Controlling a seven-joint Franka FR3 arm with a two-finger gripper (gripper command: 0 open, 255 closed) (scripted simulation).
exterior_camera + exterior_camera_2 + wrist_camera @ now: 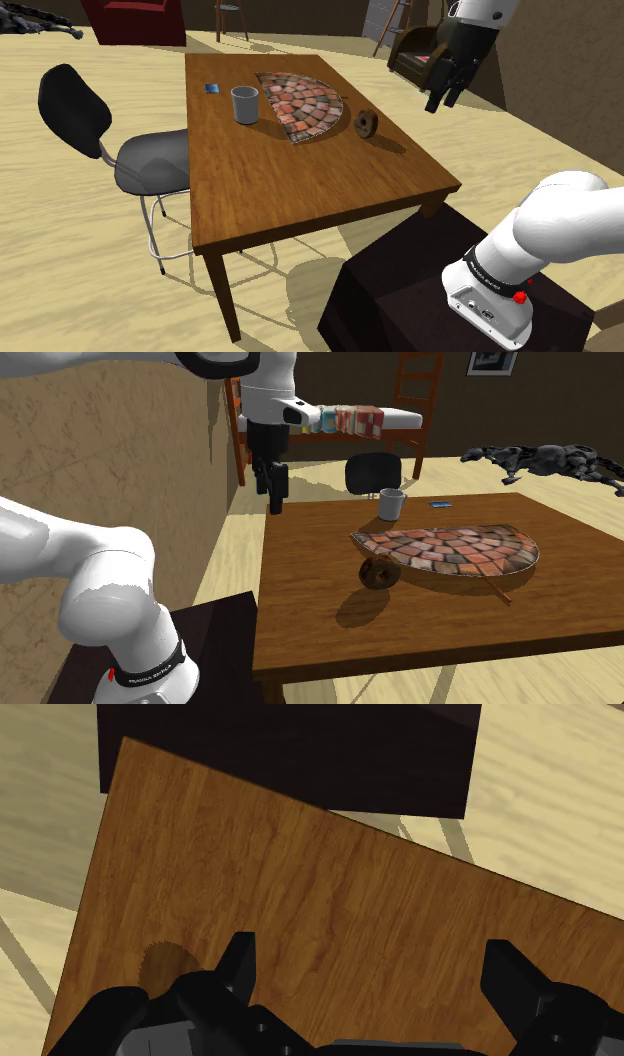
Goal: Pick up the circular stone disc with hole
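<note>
disc [367, 123] sits on the wooden surface [290, 190], well apart from my end effector [443, 100]. in the shoulder view it lies lower and to the left of where i hang in the air, up past the surface's right-hand edge. in the second exterior view it stands toward the middle of the surface, while i hover high over the left edge.

my fingers [240, 966] stand apart in the wrist view, released, with nothing but bare wood grain between them. beyond the wood's edge that view shows the dark stand [290, 754].

the disc is small, round and dark brown, mottled like rough stone, with a hole through its centre. it stands up on its rim rather than lying flat, and throws a shadow on the wood beside it. it is just beside the curved edge of a half-round tray [305, 103] paved with reddish brick-like tiles; i cannot tell whether the two touch.

a grey mug [245, 104] stands on the far side of the tray from the disc, and a small blue card [212, 88] lies beyond the mug. a black chair [75, 110] stands at the surface's far side from me.
</note>
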